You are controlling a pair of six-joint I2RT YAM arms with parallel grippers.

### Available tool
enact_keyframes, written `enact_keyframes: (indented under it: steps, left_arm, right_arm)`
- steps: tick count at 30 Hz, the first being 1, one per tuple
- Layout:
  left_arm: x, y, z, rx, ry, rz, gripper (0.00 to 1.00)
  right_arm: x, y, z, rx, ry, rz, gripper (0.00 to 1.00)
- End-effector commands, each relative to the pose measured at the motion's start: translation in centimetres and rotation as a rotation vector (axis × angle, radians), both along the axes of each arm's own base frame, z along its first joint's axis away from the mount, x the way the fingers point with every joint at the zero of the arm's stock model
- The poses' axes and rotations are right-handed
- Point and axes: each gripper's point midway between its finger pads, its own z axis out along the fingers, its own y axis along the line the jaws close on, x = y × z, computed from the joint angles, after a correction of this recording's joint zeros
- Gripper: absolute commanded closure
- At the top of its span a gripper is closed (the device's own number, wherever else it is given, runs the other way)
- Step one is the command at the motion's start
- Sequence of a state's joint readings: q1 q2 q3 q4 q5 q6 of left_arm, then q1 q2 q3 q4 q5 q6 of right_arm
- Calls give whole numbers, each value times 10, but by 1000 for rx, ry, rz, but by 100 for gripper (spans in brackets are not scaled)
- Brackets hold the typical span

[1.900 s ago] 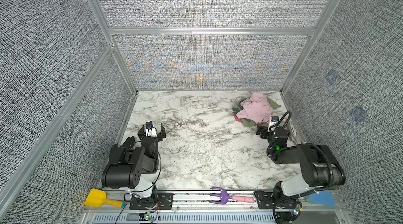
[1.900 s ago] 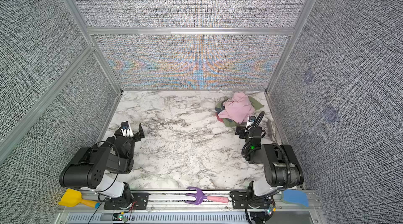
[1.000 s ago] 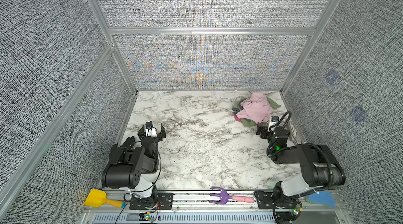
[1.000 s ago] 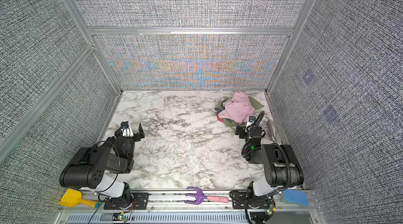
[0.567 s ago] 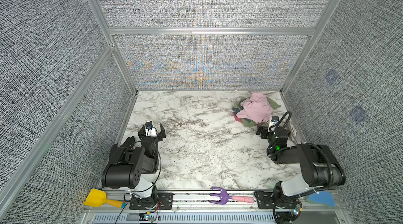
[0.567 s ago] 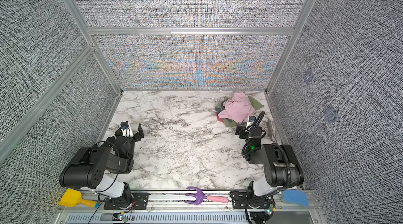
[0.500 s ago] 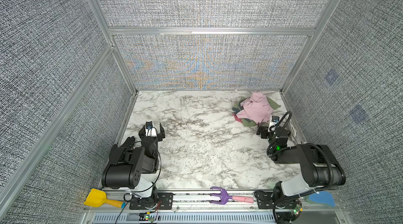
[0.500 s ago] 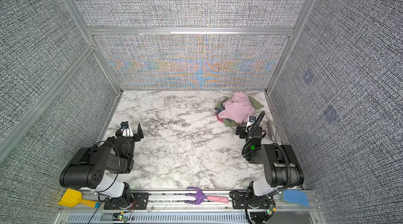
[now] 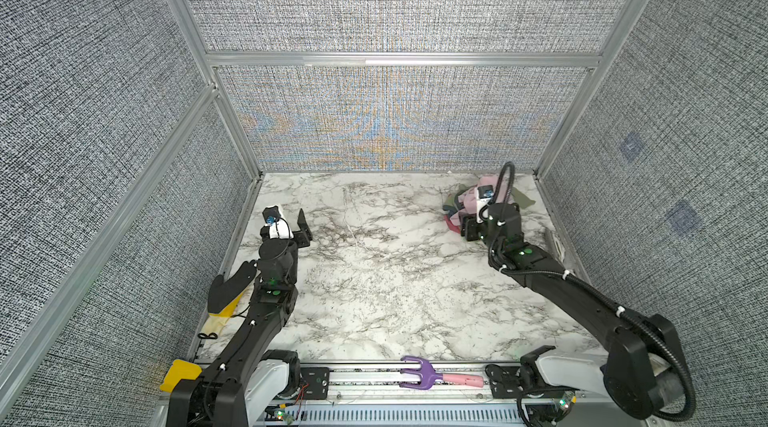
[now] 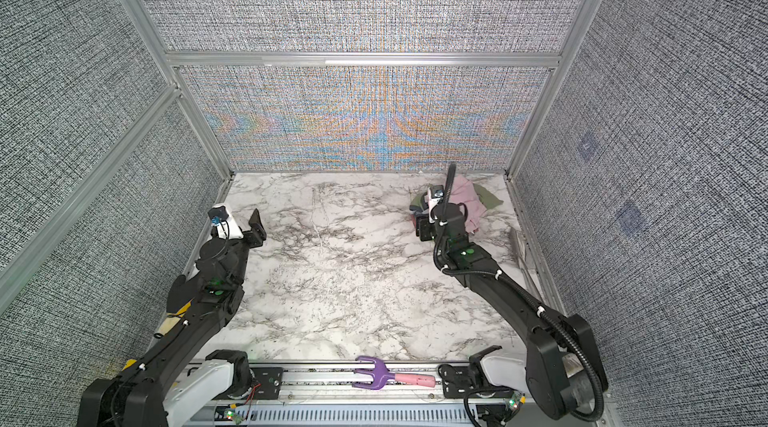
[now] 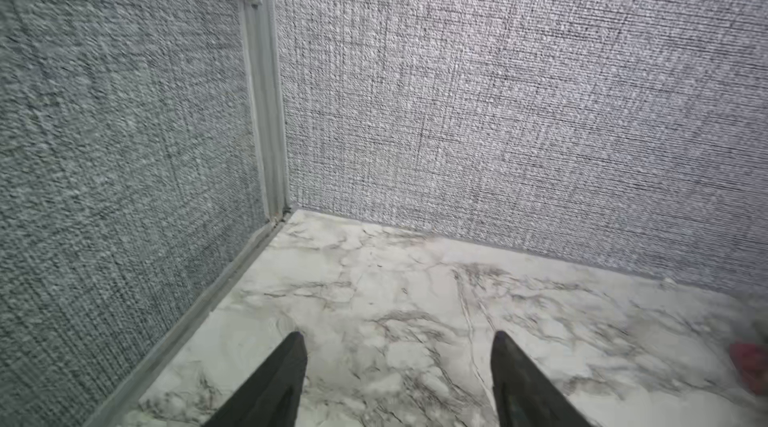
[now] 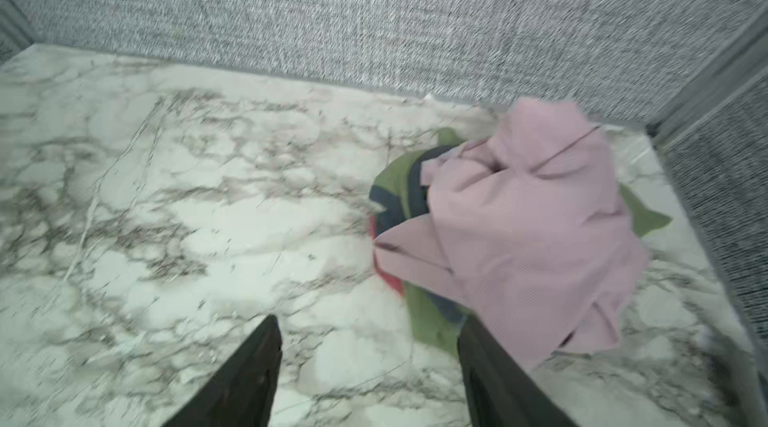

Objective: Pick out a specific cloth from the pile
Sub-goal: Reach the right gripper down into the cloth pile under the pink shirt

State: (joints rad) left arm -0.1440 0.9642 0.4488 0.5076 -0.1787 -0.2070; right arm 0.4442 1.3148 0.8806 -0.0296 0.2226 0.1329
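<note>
The left gripper [image 11: 399, 337] stands spread and empty over the marble tabletop [image 11: 374, 275], while the right gripper [image 12: 370, 321], equally spread and empty, hovers just beside the pile [image 12: 523, 217], close by the olive-green cloth [image 12: 428, 321].

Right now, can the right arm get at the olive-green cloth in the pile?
Probably yes. The right gripper hangs open just short of the pile, and an edge of the olive-green cloth pokes out bare next to one fingertip. The pale pink cloth covers most of it.
</note>
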Motion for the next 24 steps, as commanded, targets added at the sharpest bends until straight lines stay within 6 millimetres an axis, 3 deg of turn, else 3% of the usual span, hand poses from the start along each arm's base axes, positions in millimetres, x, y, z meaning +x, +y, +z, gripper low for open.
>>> enact_keyframes:
  steps: [1,6,15,19,24]
  left_arm:
    - [-6,-11,-28,-74,134,-43,28]
    - [-10,-20,-31,-91,137,-90,28]
    - [-9,-21,-39,-90,159,-92,28]
    - [-10,-20,-40,-80,161,-89,28]
    - [-9,-17,-39,-70,152,-74,28]
  right_arm:
    - [-31,12,-52,7,250,9,37]
    - [-26,18,-79,5,317,-32,45]
    - [14,5,-88,-35,315,-159,60]
    - [30,-6,-88,-66,281,-208,61]
    - [39,-6,-100,-102,320,-213,66]
